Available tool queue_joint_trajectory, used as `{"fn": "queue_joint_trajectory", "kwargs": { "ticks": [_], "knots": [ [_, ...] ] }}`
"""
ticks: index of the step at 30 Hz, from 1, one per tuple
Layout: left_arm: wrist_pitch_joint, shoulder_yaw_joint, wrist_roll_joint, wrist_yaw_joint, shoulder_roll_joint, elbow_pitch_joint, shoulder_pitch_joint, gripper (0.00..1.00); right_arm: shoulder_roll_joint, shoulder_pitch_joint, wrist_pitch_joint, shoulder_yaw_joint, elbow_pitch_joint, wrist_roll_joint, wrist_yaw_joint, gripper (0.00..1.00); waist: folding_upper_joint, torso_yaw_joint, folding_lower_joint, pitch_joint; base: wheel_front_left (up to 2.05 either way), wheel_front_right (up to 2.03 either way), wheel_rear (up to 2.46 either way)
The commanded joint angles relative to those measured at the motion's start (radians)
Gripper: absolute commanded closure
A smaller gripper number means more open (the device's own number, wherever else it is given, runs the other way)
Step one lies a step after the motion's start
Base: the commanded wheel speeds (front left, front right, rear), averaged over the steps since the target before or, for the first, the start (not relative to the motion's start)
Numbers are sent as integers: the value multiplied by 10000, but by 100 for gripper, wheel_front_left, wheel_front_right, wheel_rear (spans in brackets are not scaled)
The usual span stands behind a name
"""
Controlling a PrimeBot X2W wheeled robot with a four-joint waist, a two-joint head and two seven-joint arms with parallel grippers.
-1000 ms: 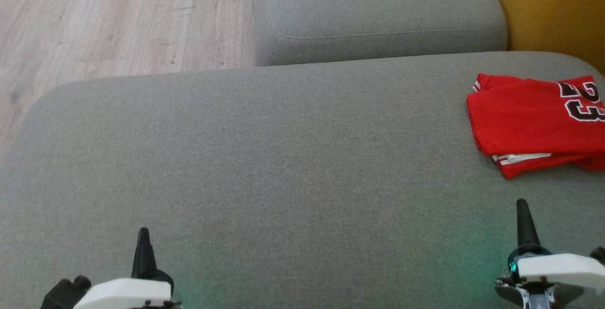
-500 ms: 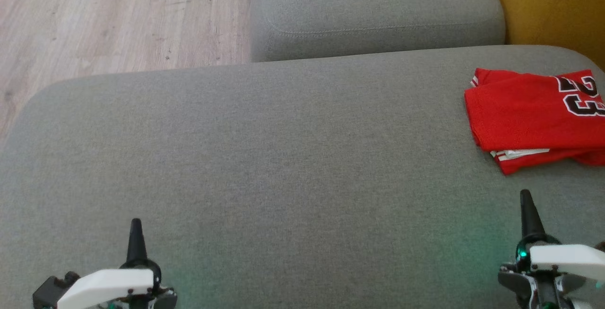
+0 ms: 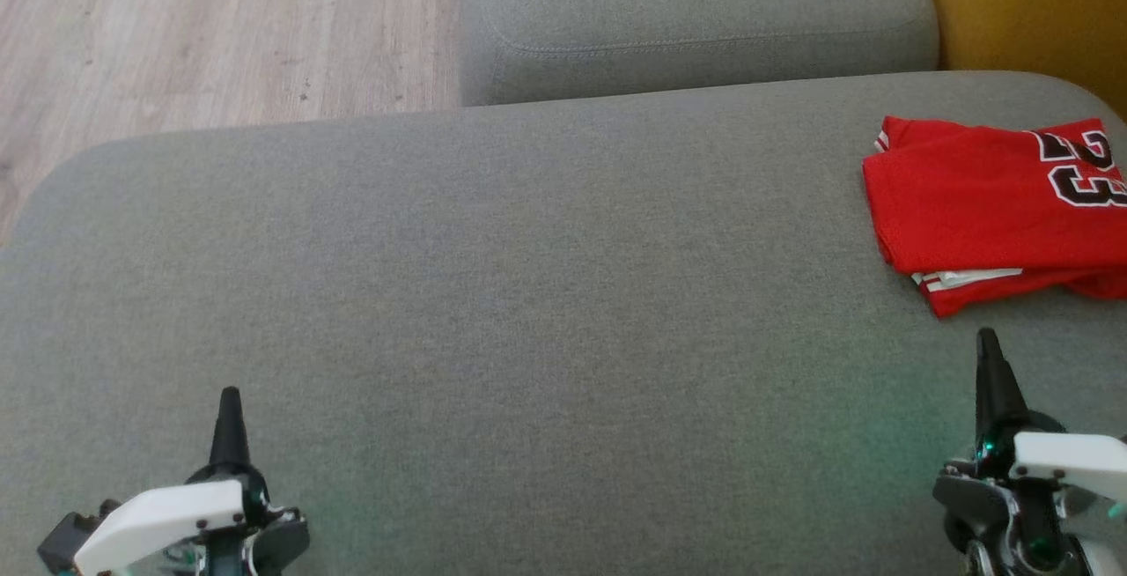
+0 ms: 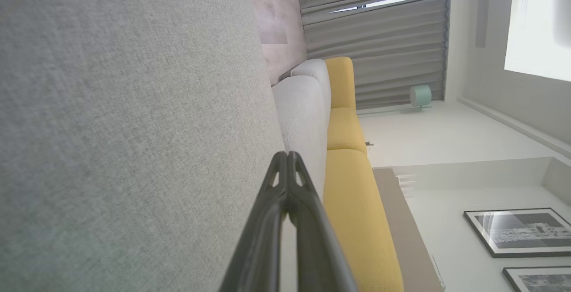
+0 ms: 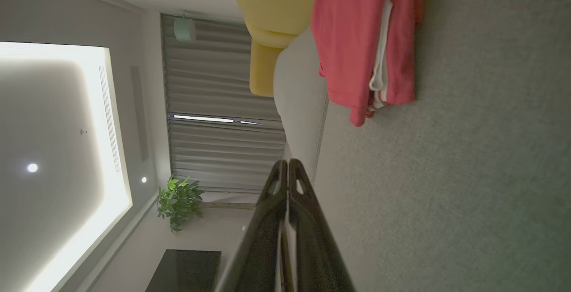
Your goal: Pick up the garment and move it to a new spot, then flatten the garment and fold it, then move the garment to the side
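Note:
The garment [image 3: 986, 202] is a red jersey with black-and-white numbers, lying folded at the far right of the grey sofa cushion [image 3: 528, 312]; white trim peeks out of its near edge. It also appears in the right wrist view as the garment [image 5: 357, 42], ahead of the fingers. My right gripper [image 3: 988, 343] hovers just in front of the jersey's near edge, shut and holding nothing; its fingertips [image 5: 287, 163] meet. My left gripper [image 3: 230, 398] is low at the left over bare cushion, shut and empty, with its fingertips [image 4: 287, 156] pressed together.
A second grey cushion [image 3: 696, 17] lies beyond the main one. Wooden floor [image 3: 202, 30] shows at the upper left, and yellow upholstery [image 3: 1030, 12] at the upper right. The yellow sofa [image 4: 352, 185] also runs along the left wrist view.
The head camera has shifted, so the cushion and jersey sit a little higher in the picture. Both grippers have crept forward and slightly apart, staying shut. The jersey lies as before.

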Motion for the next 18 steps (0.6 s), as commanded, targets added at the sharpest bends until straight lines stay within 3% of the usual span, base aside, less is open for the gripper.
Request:
{"fn": "queue_joint_trajectory", "kwargs": {
  "ticks": [1, 10, 18],
  "knots": [
    [108, 407, -373, -118, 111, -232, -606, 100, -69, -607, 132, 130, -310, 363, -9, 100, 0, -13, 0, 19, 0, 0, 0],
    [384, 713, -1439, -314, 99, -164, -835, 100, -62, -859, 398, 17, -280, 1365, -9, 100, 0, -75, 0, 108, 0, 0, 0],
    [429, 767, -1476, -326, 74, -158, -851, 100, -53, -876, 424, -2, -278, 1418, -9, 100, 0, -78, 0, 114, 0, 0, 0]
  ]
}}
